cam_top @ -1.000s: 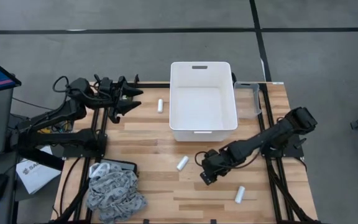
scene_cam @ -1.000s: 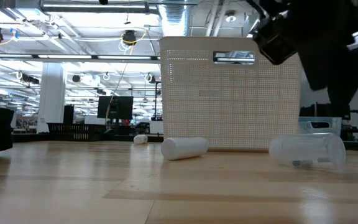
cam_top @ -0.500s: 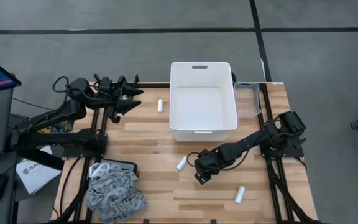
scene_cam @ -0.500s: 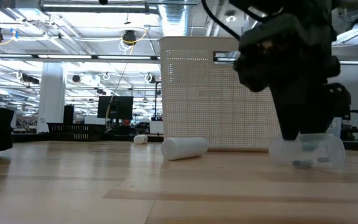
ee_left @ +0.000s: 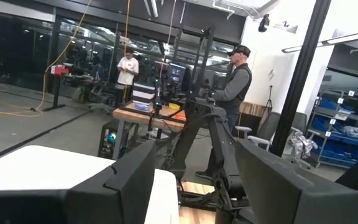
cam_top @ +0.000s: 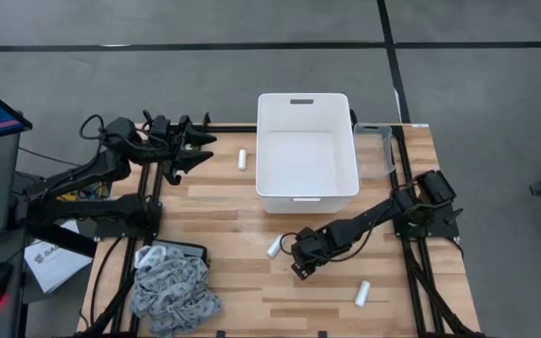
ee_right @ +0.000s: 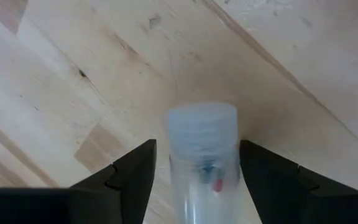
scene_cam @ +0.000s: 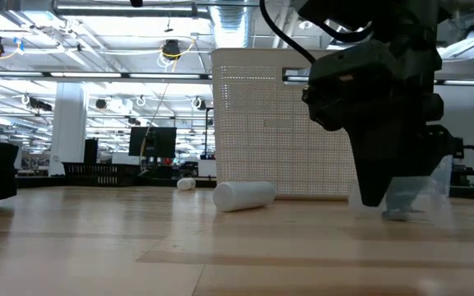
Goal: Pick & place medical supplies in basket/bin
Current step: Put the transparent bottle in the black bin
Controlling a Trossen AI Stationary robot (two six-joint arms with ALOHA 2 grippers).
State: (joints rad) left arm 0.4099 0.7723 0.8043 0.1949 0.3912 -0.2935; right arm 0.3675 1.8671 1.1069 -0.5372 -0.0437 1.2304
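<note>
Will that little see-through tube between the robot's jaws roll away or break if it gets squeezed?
The clear vial lies on its side on the wooden table, round-bodied, so it would probably roll if nudged. It looks like smooth plastic, likely slippery and light. The right gripper straddles it with open jaws.

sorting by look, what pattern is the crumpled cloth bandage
Grey with a white lattice print, the crumpled cloth bandage; clearest in the high view.

White tub [cam_top: 305,150], white gauze rolls [cam_top: 242,160], grey patterned bandage [cam_top: 172,289], clear vial [ee_right: 204,158], light wood counter [cam_top: 224,207] are seen.
</note>
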